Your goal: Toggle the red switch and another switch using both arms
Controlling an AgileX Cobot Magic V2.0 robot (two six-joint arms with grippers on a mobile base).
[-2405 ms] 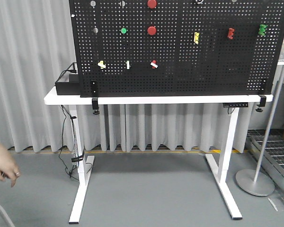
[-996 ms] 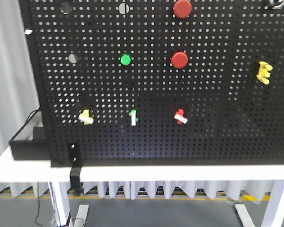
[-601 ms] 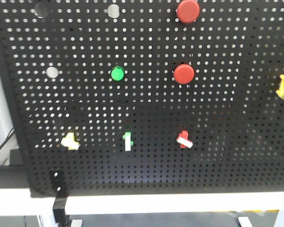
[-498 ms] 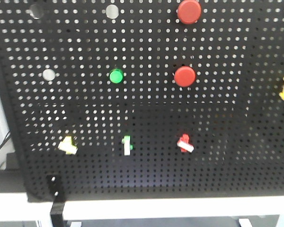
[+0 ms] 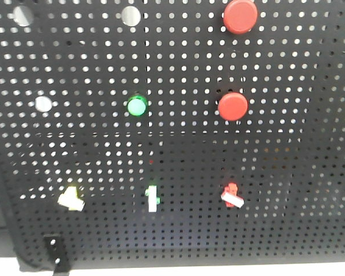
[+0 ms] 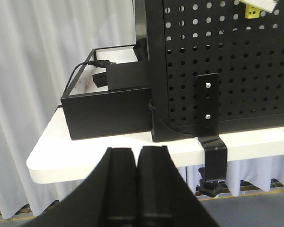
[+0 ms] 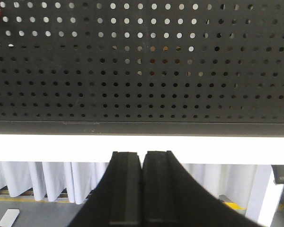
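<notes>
The red switch (image 5: 232, 194), a tiny red toggle with a white lever tip, sits low on the black pegboard (image 5: 287, 172), right of centre. The other switch (image 5: 71, 198), a pale yellow toggle, is at the same height on the left; its underside shows at the top of the left wrist view (image 6: 258, 5). Neither arm appears in the front view. My left gripper (image 6: 137, 151) is shut and empty, below and in front of the table edge. My right gripper (image 7: 142, 153) is shut and empty, below the board's bottom edge.
A slim white-green toggle (image 5: 152, 198) stands between the two switches. Above are a green button (image 5: 137, 106) and two round red buttons (image 5: 233, 106). A black box (image 6: 109, 101) and a clamp bracket (image 6: 209, 127) sit on the white table (image 6: 85, 153).
The front view has closed in on the pegboard, which now fills the frame. The switches have drifted lower and apart, and the table edge has dropped to a thin white strip at the bottom of the view.
</notes>
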